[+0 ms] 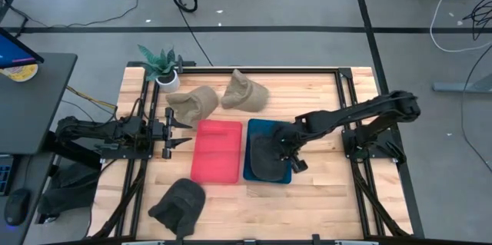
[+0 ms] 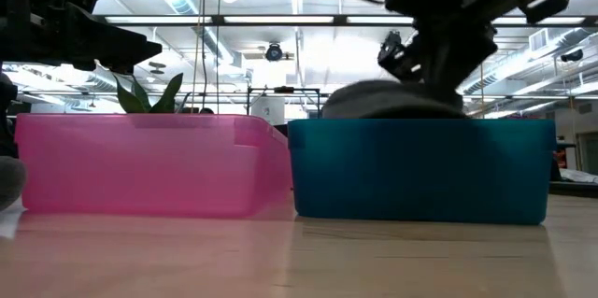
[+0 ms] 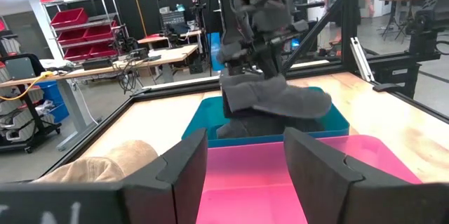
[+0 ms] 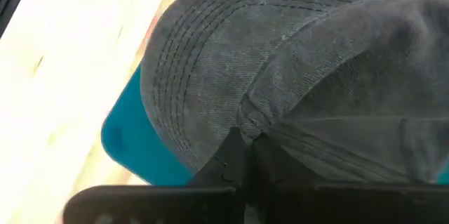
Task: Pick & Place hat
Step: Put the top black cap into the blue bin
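Pinching a fold of the dark grey hat (image 4: 295, 76) between closed fingers, the right hand (image 1: 290, 151) is holding it over the blue bin (image 1: 254, 170); soft, light cloth is sagging, so the stiffer brim seam looks the surer hold.

Wooden table carrying bins, hats and a plant

The table (image 1: 323, 199) is bearing a pink bin (image 1: 217, 150) and a blue bin (image 1: 257, 134) sitting side by side, two tan hats (image 1: 192, 101) (image 1: 244, 91) lying near a potted plant (image 1: 163, 67), and a dark hat (image 1: 179, 201) resting at the near edge.
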Robot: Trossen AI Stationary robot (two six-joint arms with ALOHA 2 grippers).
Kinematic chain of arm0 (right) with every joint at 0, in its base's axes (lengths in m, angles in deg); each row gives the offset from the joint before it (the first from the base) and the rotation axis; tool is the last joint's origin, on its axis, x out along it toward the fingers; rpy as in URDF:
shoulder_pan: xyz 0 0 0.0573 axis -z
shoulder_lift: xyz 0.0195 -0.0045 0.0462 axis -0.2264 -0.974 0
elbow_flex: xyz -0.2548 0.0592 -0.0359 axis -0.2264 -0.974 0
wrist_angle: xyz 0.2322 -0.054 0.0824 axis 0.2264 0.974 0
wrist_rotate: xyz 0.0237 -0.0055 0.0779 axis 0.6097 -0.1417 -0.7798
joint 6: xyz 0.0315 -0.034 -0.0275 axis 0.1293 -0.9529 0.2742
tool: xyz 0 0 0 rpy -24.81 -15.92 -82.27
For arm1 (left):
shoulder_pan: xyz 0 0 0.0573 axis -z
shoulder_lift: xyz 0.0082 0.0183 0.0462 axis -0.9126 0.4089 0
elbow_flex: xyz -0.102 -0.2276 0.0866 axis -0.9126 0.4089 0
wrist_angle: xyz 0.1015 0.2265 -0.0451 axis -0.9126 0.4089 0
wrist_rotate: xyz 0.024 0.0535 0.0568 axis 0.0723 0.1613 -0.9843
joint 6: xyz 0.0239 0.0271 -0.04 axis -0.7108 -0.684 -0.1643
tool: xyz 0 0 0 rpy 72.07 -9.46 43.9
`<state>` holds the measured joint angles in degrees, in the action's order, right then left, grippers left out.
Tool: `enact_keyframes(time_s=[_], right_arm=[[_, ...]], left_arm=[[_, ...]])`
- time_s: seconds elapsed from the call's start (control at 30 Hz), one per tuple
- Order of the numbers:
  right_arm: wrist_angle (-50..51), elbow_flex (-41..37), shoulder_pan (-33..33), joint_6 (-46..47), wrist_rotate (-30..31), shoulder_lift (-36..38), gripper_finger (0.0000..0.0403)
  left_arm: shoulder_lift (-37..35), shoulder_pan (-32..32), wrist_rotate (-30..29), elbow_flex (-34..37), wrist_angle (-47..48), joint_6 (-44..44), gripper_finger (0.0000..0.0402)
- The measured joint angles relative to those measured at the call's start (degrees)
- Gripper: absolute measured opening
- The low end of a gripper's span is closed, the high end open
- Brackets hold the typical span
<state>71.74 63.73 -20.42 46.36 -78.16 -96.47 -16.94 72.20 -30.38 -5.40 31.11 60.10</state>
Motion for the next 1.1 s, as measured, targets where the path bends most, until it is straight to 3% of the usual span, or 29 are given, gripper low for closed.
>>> enact_keyframes(time_s=[0.33, 0.6, 1.1], right_arm=[[-0.67, 0.09, 0.07, -0.15, -3.01, -6.47, 0.0000], [-1.33, 0.11, 0.04, 0.24, -3.65, -7.29, 0.0001], [-1.26, -0.04, -0.02, 2.10, -3.43, -6.65, 0.0068]], left_arm=[[0.00, -0.01, 0.00, 0.02, 0.00, 0.00, 0.0193], [0.02, 0.01, 0.00, 0.01, 0.00, 0.01, 0.0193], [0.00, -0.01, 0.00, 0.00, 0.00, 0.00, 0.0193]])
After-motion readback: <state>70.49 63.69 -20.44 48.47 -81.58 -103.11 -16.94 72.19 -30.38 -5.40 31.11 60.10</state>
